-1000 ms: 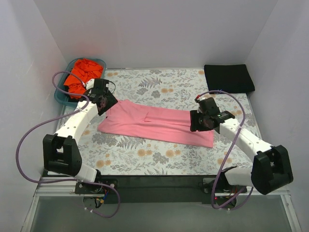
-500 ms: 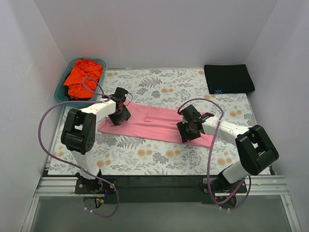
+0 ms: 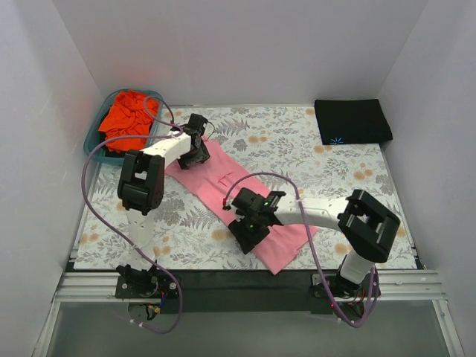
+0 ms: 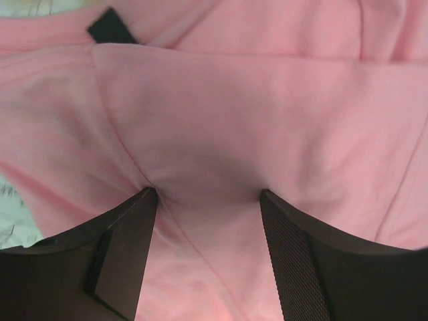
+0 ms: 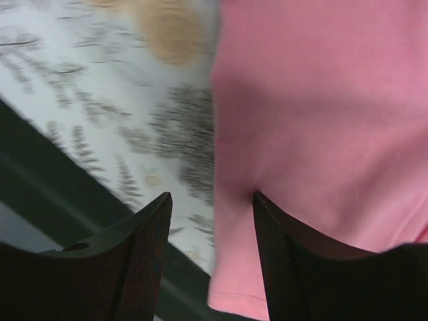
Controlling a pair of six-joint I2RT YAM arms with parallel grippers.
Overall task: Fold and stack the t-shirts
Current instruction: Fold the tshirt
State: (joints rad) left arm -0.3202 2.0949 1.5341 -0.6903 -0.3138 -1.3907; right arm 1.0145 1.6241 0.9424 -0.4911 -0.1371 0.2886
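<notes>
The light pink t-shirt (image 3: 236, 195), folded into a long strip, lies diagonally on the floral table from far left to near right. My left gripper (image 3: 198, 151) is open at its far-left end, both fingers pressing down on pink cloth (image 4: 221, 134). My right gripper (image 3: 249, 232) is open at the strip's near-left edge; one finger (image 5: 281, 254) presses on the pink shirt (image 5: 321, 100), the other finger stands over the table. The black t-shirt (image 3: 352, 120), with its blue logo, lies folded at the far right. The orange-red t-shirt (image 3: 128, 119) is bunched in the basket.
The teal basket (image 3: 94, 146) stands at the far-left corner. The table's dark front edge (image 3: 223, 277) runs just below the shirt's near end and shows in the right wrist view (image 5: 40, 200). White walls close in on three sides.
The pink shirt has swung from lying across the table to a diagonal. My left gripper moved farther and right; my right gripper moved left and nearer, dragging the shirt's end toward the front edge.
</notes>
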